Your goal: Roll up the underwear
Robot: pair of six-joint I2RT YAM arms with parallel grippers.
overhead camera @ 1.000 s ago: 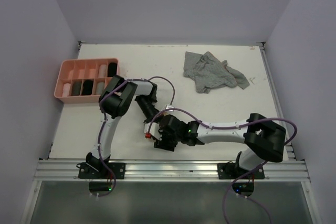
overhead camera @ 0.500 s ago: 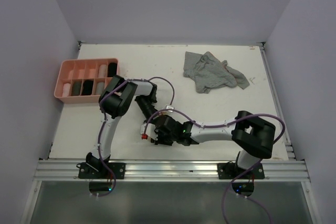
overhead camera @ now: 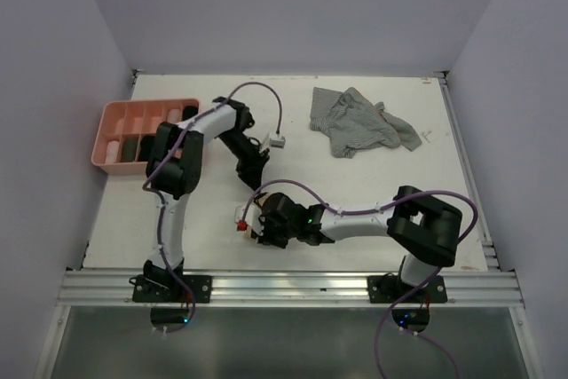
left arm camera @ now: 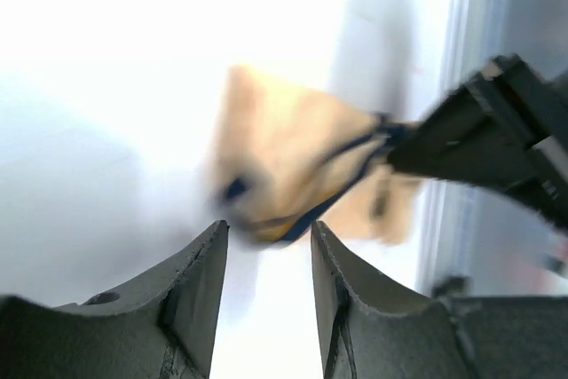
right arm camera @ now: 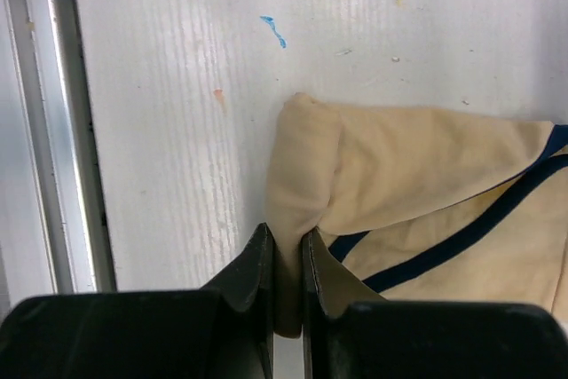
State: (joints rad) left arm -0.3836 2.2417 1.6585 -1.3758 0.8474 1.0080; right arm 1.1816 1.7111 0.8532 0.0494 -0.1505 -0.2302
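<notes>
A folded edge of the beige underwear (right arm camera: 417, 166) was pinched by the right gripper (right arm camera: 284, 235), the left gripper (left arm camera: 267, 230) was seen open and empty, and rolling was judged next.

We overlook the bench (overhead camera: 266, 104) from above and behind; our wrist views peer closely past the left tool (left arm camera: 266, 230) and right tool (right arm camera: 284, 232), sharing the beige underwear (right arm camera: 417, 166) ahead.

Pink compartment tray (overhead camera: 151, 103), white table (overhead camera: 408, 188), metal rail (overhead camera: 293, 288)

Navy-trimmed beige underwear (right arm camera: 417, 166); grey-striped cloth (overhead camera: 355, 122); pink tray (overhead camera: 151, 103).
</notes>
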